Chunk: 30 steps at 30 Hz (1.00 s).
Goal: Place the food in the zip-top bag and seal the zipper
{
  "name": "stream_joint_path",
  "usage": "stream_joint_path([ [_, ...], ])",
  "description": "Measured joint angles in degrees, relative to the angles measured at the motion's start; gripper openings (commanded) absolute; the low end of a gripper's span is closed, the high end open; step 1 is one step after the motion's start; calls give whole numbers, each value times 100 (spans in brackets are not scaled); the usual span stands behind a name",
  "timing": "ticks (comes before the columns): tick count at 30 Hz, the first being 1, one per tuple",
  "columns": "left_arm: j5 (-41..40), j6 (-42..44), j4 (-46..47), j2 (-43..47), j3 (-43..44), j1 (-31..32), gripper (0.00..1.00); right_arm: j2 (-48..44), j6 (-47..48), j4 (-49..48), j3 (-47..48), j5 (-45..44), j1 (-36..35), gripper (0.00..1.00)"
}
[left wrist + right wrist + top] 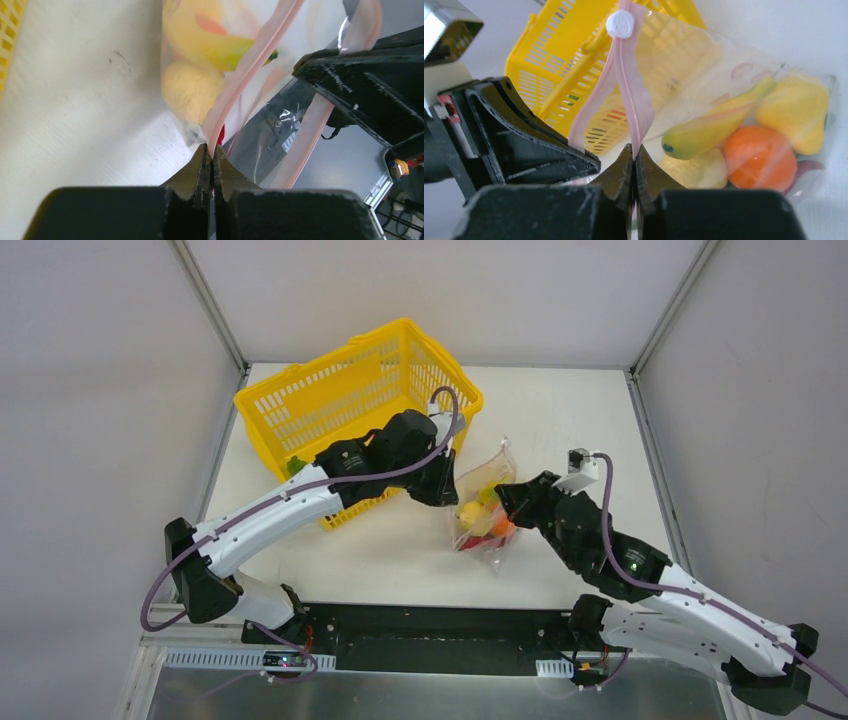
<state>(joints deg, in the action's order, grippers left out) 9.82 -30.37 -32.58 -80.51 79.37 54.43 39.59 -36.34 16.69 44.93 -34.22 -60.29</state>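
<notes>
The zip-top bag (482, 508) stands on the table between my two grippers, its mouth held up. It holds a banana (711, 127), an orange fruit (756, 156), a lemon (798, 114) and a red piece (220, 135). My left gripper (211, 148) is shut on the pink zipper (252, 65) at the bag's left lip. My right gripper (633, 148) is shut on the other pink zipper strip (630, 95), below a white round slider (620, 23). In the top view the left gripper (447, 495) and the right gripper (503, 495) face each other across the bag.
The yellow basket (350, 395) stands at the back left, just behind my left arm, with a green item (293, 467) inside it. It also shows behind the bag in the right wrist view (569, 70). White walls close in the table.
</notes>
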Motion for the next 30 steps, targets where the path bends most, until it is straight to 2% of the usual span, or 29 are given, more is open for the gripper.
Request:
stream_joint_path([
  [10,-195,726,-708,-468,1631,-55,0,-693,608,-481,-168,745,11,1],
  [16,367,1032,-1080,-717,2170,-120,0,-955,881,-660,-170,1198,11,4],
  [20,1060,1097,-1014,-675,2057,-114,0,-1049,765,-710,-223,647,9,4],
  [22,1115,1097,-968,-616,1814,-111,0,-964,544,-570,-278,201,11,4],
  [26,1021,1058,-990,-599,1340,-111,0,-704,337,-341,-302,-133,11,4],
  [28,898,1023,-1049,-614,1235,-111,8,-551,264,-271,-302,-186,9,4],
  [30,776,994,-1084,-636,1231,-111,26,-455,227,-251,-302,-188,9,4],
])
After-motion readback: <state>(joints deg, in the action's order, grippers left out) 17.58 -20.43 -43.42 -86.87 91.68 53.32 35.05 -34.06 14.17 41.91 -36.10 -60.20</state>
